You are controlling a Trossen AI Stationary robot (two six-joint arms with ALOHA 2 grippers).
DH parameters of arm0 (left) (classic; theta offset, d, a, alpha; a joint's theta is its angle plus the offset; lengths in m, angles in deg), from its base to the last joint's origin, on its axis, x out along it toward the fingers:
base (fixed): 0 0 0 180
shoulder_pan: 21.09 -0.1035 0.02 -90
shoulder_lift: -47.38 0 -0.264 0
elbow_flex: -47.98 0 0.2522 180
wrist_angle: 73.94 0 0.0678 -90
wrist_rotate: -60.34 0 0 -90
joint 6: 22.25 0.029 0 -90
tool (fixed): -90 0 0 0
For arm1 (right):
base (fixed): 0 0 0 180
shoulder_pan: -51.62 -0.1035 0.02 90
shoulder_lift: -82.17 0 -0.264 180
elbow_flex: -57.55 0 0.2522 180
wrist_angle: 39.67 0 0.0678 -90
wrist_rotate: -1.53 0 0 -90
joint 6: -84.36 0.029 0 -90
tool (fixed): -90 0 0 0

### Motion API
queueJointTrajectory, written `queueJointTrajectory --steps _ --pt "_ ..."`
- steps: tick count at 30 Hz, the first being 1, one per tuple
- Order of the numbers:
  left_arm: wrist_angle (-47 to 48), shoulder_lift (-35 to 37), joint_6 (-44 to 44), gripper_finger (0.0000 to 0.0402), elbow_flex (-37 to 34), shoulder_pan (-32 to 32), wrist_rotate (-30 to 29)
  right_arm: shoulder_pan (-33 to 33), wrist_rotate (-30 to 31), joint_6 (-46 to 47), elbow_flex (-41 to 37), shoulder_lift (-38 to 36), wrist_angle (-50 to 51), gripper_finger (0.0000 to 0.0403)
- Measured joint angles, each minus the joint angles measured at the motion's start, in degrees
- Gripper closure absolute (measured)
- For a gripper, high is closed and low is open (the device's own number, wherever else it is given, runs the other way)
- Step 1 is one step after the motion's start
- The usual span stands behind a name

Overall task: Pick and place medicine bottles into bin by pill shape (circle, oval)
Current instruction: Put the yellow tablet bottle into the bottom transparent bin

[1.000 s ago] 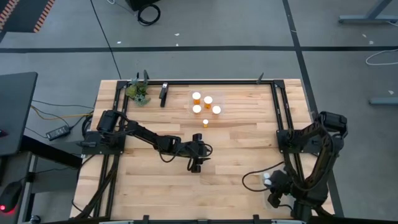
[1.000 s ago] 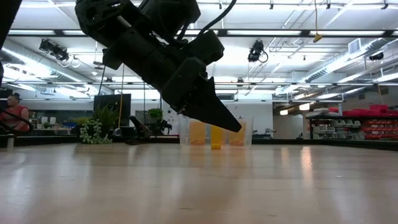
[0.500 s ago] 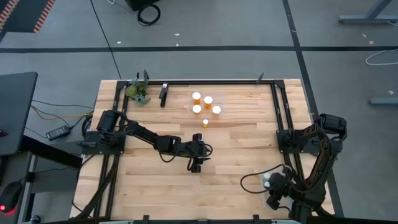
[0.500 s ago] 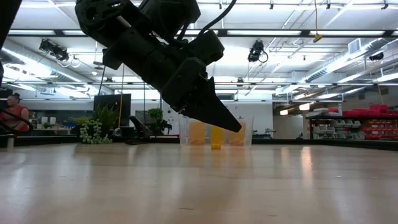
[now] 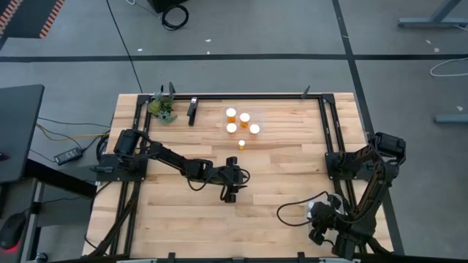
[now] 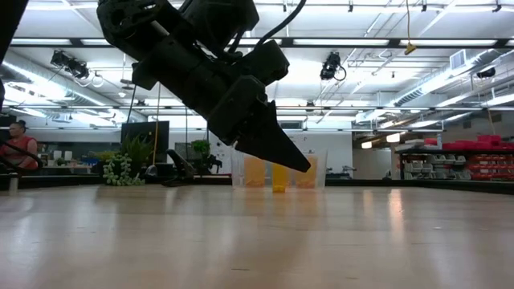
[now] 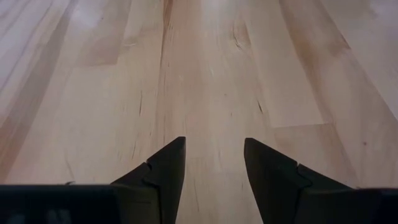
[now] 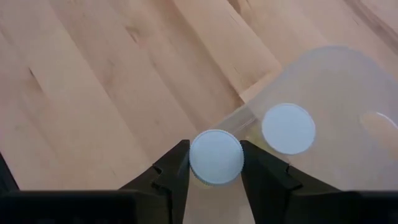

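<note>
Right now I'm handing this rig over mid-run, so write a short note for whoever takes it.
Right gripper: shut on a white-capped bottle, at the table's near right corner, over the clear bin's edge.
Left gripper: open, empty, above bare wood mid-table.
Done: one bottle already in the bin.
Left: release the held one; five bottles stand grouped at the far side, unsorted.

Worktop point(image 5: 183, 219): pale wooden planks.
Plant point(image 5: 162, 109): leafy green clump at a far corner.
Person point(image 6: 16, 148): red top, seated in the room behind.
</note>
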Motion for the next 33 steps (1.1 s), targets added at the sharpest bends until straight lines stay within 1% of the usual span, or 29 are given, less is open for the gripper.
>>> queueJointTrajectory --steps 6,19,25,33 --pt "0.3 0.0 0.1 0.0230 0.0 0.0 0.0 -0.1 -3.3 0.1 -0.1 0.0 -0.3 0.0256" --pt "0.3 0.0 0.1 0.0228 0.0 0.0 0.0 -0.9 -3.3 0.3 -0.1 0.0 -0.2 0.0254" --pt "0.3 0.0 0.1 0.0230 0.0 0.0 0.0 -0.9 -3.5 0.3 -0.1 0.0 -0.2 0.0234" --pt "0.3 0.0 0.1 0.0229 0.0 0.0 0.0 -0.9 -5.4 0.4 -0.1 0.0 -0.2 0.0207"
